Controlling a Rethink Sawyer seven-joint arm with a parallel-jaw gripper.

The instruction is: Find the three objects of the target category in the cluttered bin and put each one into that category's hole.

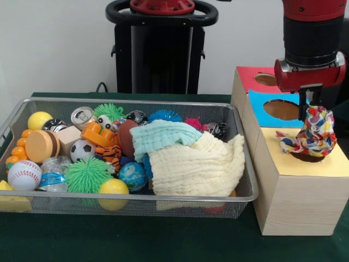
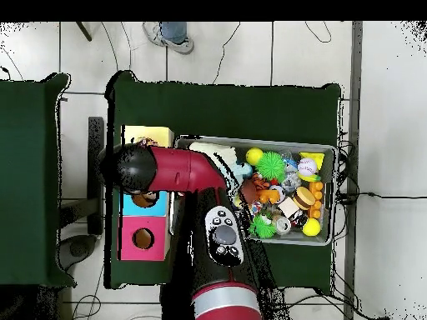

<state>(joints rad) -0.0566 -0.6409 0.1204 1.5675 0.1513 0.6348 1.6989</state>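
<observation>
My gripper [image 1: 310,111] hangs over the front section of the wooden box [image 1: 294,202] and is shut on the top of a multicoloured patterned cloth [image 1: 314,134]. The cloth's lower end rests in the dark hole [image 1: 306,158] of the yellow panel [image 1: 283,164]. In the wire bin [image 1: 246,180], a teal cloth [image 1: 163,136] lies on a larger cream cloth [image 1: 196,166] at the right end. In the overhead view the red arm [image 2: 179,171] hides the gripper and the patterned cloth; the cream cloth [image 2: 213,152] shows beside it.
Behind the yellow panel are a blue panel [image 1: 281,109] and a red panel [image 1: 256,79], each with a hole. The bin's left half holds balls, a baseball [image 1: 24,174], a green spiky ball [image 1: 87,174], a can [image 1: 83,116] and other toys.
</observation>
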